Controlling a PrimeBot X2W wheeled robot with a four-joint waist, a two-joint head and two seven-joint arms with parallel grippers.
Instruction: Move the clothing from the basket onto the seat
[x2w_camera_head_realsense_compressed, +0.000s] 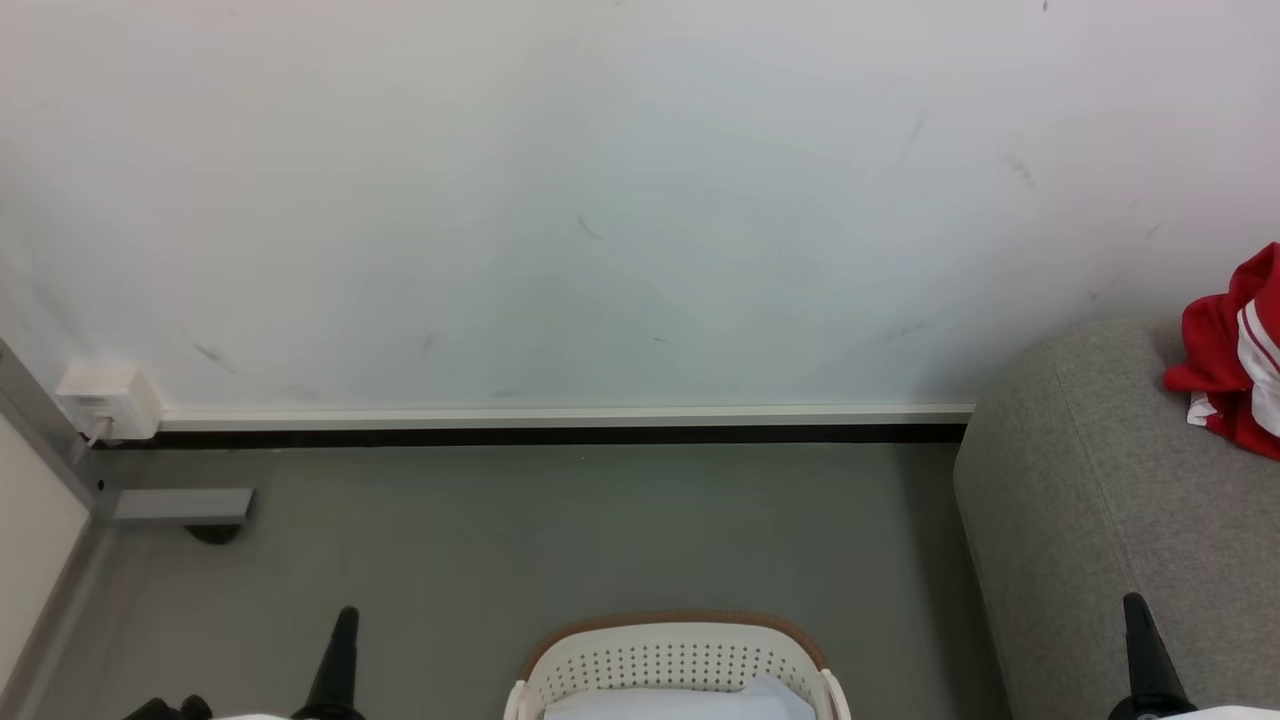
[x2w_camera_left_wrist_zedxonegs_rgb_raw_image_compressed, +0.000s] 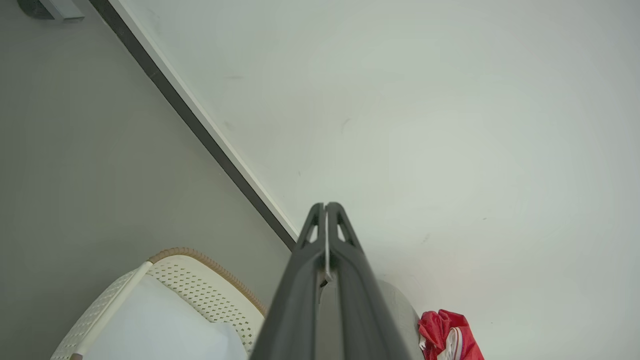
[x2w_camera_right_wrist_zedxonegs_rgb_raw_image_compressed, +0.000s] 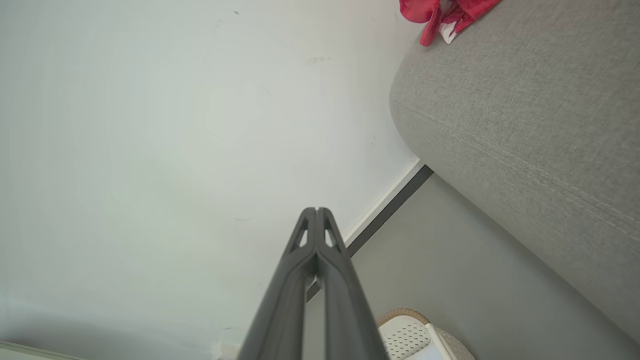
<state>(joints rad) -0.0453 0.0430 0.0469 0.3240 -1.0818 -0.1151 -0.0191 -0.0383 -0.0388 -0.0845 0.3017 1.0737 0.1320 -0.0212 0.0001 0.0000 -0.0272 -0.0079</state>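
Left pincer (x2w_camera_head_realsense_compressed: 345, 615) at lower left of head view, dark fingers pressed together, pinching nothing, tip pointing up over grey floor (x2w_camera_head_realsense_compressed: 560, 530). Left wrist view: both fingers tight against each other, thin slit between, nothing in it. Right pincer (x2w_camera_head_realsense_compressed: 1134, 600) at lower right of head view, also pressed together and empty, tip showing against the seat (x2w_camera_head_realsense_compressed: 1090, 500). Right wrist view: fingers flush, nothing between.

The basket (x2w_camera_head_realsense_compressed: 680, 655) at bottom centre of head view, on floor, between the two pincers, cut off by bottom edge. White holed wall, brown rim. Pale white stuff (x2w_camera_head_realsense_compressed: 690, 702) inside; cannot tell what. No red seen in the visible part.

The seat at right of head view: light grey woven, rounded corner, stitched seam plain in right wrist view. Strip of floor between seat and basket.

The clothing (x2w_camera_head_realsense_compressed: 1225, 350) on top of the seat, far right, near the wall (x2w_camera_head_realsense_compressed: 600, 200), cut off by frame edge. Bunched red fabric with white stripes. Well apart from both pincers and from the basket.

White wall with faint scuffs, pale skirting with dark strip (x2w_camera_head_realsense_compressed: 560, 435) along floor. Small white box (x2w_camera_head_realsense_compressed: 110, 400) low on wall at left, grey bar (x2w_camera_head_realsense_compressed: 180, 505) just below it.
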